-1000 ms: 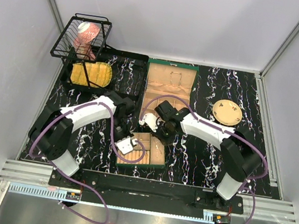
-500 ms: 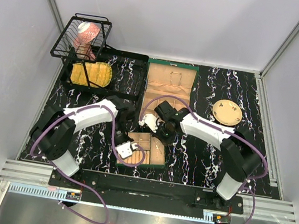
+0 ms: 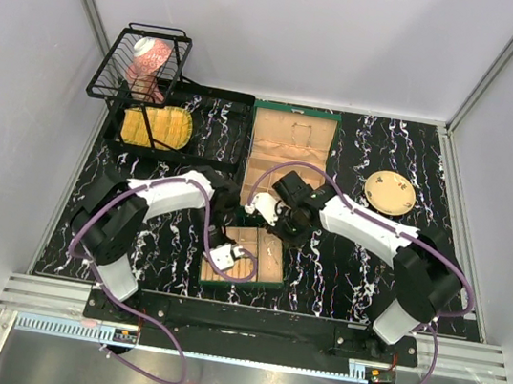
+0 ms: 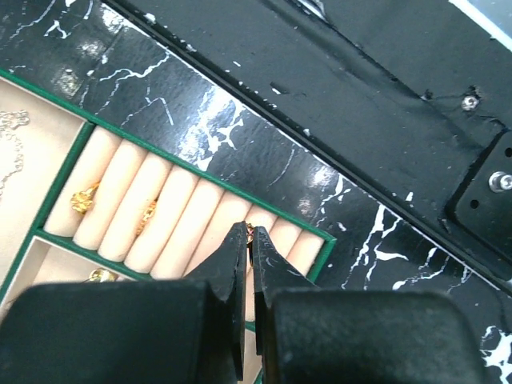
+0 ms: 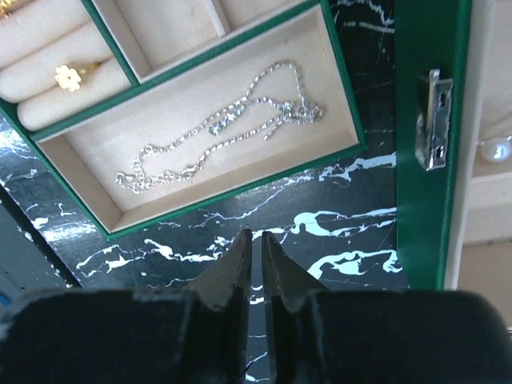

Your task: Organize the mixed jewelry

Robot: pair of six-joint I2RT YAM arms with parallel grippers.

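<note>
My left gripper (image 4: 249, 232) is shut on a tiny gold piece with a red speck (image 4: 250, 233), only just showing between the tips. It hangs over the ring rolls (image 4: 184, 228) of the green tray (image 3: 268, 273). Two small gold rings (image 4: 80, 200) (image 4: 148, 212) sit in the rolls, and a third gold piece (image 4: 100, 275) lies in the cell below. My right gripper (image 5: 257, 237) is shut and empty over the black marble table, between the tray and the green box (image 5: 428, 48). A silver chain (image 5: 216, 132) lies in a tray compartment, beside a gold clover ring (image 5: 68, 78).
The open green box (image 3: 287, 148) stands behind the tray, its metal latch (image 5: 432, 120) next to my right gripper. A round tan plate (image 3: 390, 191) lies at the right. A black tray with a yellow item (image 3: 155, 127) and a wire basket (image 3: 140, 64) stand at the back left.
My left arm has swung right and its gripper has shifted slightly toward the tray's near side. My right gripper has edged a little to the right.
</note>
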